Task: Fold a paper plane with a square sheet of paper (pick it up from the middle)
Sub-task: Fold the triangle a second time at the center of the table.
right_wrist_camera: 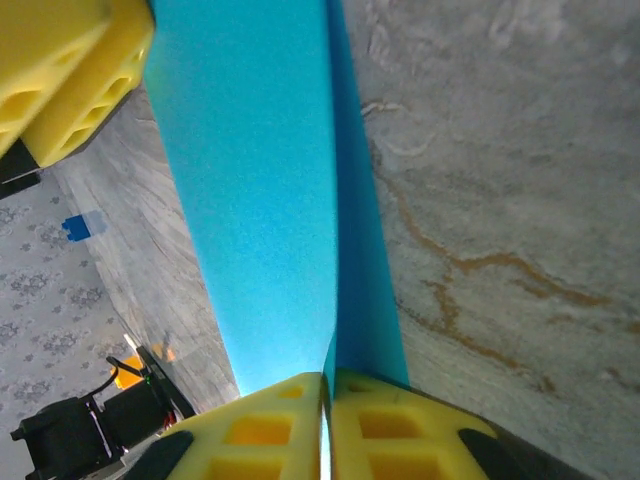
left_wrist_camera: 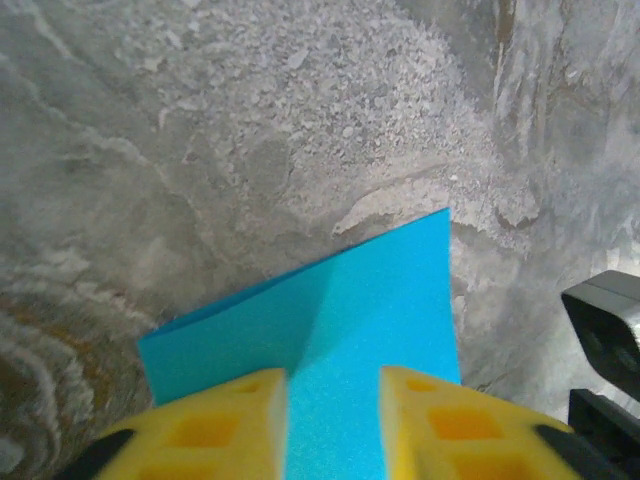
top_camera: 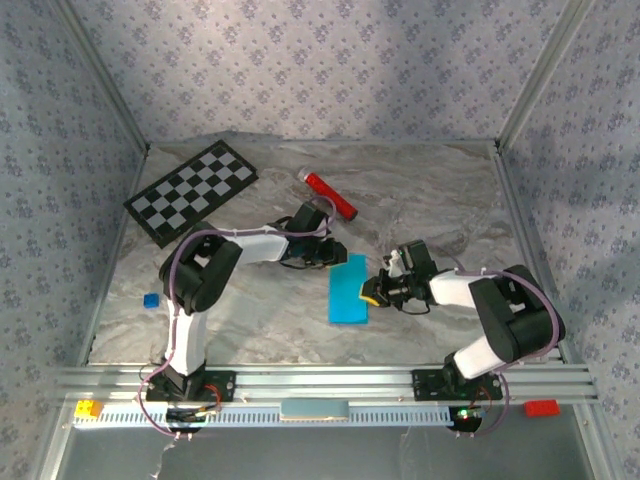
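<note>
From above, the sheet of paper (top_camera: 348, 290) lies on the grey marbled table (top_camera: 250, 325) between the two arms. It is folded to a narrow upright rectangle. The left gripper (top_camera: 337, 259) is at its far end and the right gripper (top_camera: 372, 292) is at its right long edge. Behind them lie a checkerboard (top_camera: 190, 190) and a red cylinder (top_camera: 330, 195), well apart from the paper. A small blue block (top_camera: 151, 299) sits near the left arm.

In the left wrist view, the left gripper (left_wrist_camera: 335, 425) has its yellow fingers (left_wrist_camera: 215, 425) apart. The sheet of paper (left_wrist_camera: 345, 310) shows in the gap between them, with a crease running away from the camera. I cannot tell if the fingers touch it.

In the right wrist view, the right gripper (right_wrist_camera: 326, 430) has its yellow fingers (right_wrist_camera: 255, 430) pressed together, and they pinch the edge of the sheet of paper (right_wrist_camera: 265, 200). The paper runs away from them in two layers. A yellow finger of the left gripper (right_wrist_camera: 60, 70) is at the far end.
</note>
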Available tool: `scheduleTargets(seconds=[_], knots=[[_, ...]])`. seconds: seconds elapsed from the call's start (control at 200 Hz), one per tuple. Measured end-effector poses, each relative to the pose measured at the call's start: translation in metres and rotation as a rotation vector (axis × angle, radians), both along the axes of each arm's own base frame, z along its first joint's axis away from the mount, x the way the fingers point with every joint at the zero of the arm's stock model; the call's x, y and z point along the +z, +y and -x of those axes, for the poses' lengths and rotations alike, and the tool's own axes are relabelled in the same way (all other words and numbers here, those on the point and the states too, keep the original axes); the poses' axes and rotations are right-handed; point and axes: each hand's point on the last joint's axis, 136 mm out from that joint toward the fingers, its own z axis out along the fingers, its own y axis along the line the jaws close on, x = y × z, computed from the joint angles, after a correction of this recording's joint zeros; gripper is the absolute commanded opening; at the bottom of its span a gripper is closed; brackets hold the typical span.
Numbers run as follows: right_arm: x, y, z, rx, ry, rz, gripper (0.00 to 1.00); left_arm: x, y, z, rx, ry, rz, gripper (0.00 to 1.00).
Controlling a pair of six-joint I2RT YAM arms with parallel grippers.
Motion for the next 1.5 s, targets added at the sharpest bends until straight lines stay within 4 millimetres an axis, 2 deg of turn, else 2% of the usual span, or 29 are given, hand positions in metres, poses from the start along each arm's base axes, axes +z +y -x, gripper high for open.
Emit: scheduleTargets(seconds=[0.085,0.16,0.37,0.505,0.65,0.775,1.064,1.174,1.499], knots=[[-0.001,0.002,-0.002,0.003,0.001,-0.004,0.09,0.010,0.005,0.000,0.014,-0.016,-0.010,0.47],[-0.001,0.006,-0.004,0.008,-0.001,-0.011,0.09,0.027,0.011,0.001,0.022,-0.055,-0.010,0.52],[0.003,0.027,-0.011,0.045,-0.018,-0.028,0.08,0.093,0.041,0.010,0.074,-0.233,0.013,0.50],[0.003,0.038,-0.017,0.044,-0.021,-0.034,0.11,0.114,0.063,0.021,0.096,-0.332,0.020,0.47],[0.004,0.045,-0.019,0.034,-0.017,-0.042,0.16,0.106,0.077,0.044,0.065,-0.401,0.000,0.47],[0.005,0.045,-0.022,0.027,-0.022,-0.043,0.18,0.097,0.075,0.068,0.000,-0.423,-0.020,0.47],[0.009,0.044,-0.024,0.026,-0.028,-0.043,0.11,0.087,0.053,0.107,-0.133,-0.508,-0.100,0.50],[0.010,0.043,-0.024,0.025,-0.025,-0.045,0.10,0.074,0.044,0.123,-0.211,-0.542,-0.187,0.52],[0.015,0.045,-0.025,0.032,-0.031,-0.056,0.09,0.045,0.002,0.145,-0.405,-0.640,-0.409,0.56]])
